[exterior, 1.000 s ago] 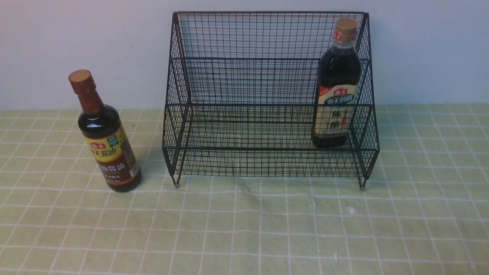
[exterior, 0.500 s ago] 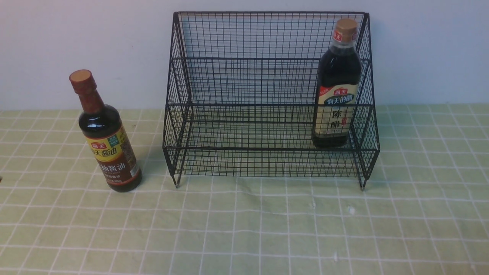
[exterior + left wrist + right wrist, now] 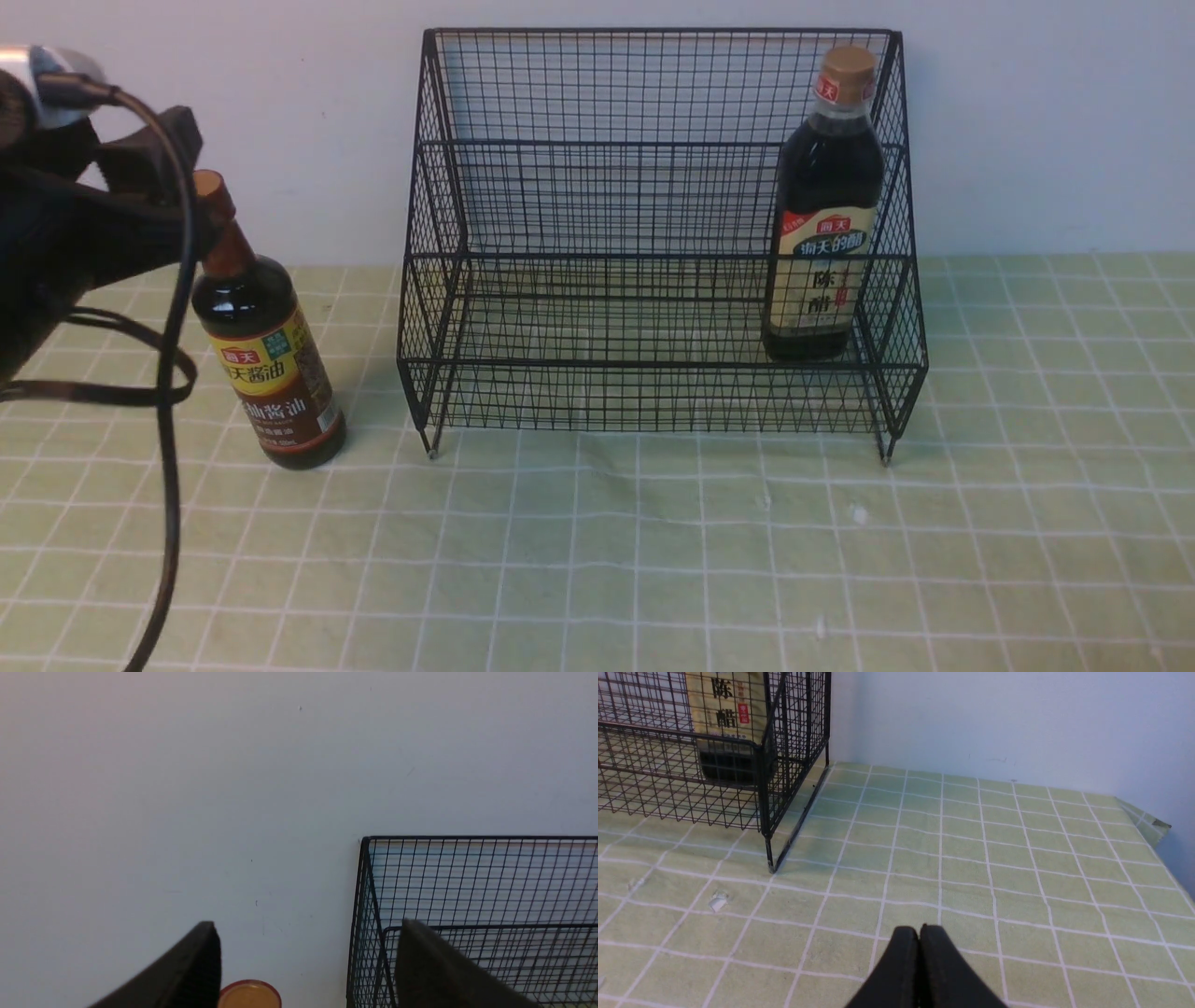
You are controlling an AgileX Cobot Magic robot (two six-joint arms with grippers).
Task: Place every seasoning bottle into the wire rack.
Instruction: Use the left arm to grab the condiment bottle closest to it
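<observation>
You have your left arm [image 3: 65,219] up at the left side of the front view, with its jaws open beside the neck of the slim bottle [image 3: 266,373]. In your left wrist view the two fingers [image 3: 201,966] stand well apart, and the bottle's cap shows low between them, partly behind one finger. You have no grip on it; whether a finger touches the neck, you cannot tell from these views.

The slim bottle stands upright on the tabletop [image 3: 635,579], outside the rack [image 3: 653,362] and to its left. You can make out its red-brown cap, partly covered by the finger, its dark liquid and its yellow and brown label.

The broad bottle [image 3: 826,243] is already in the rack, upright at the right end, just beside the side mesh. You see its tan cap and dark shoulders above the front bars, and part of its beige label through the mesh. The rack itself stands on its short feet, near the pale wall [image 3: 1046,121].

Your right jaws are closed, their fingertips [image 3: 927,933] together with nothing between them. They are over the tabletop, away from both bottles.

A black cable [image 3: 168,448] hangs from your left arm and runs down in front of the green cloth [image 3: 1027,560] with its white grid lines.
</observation>
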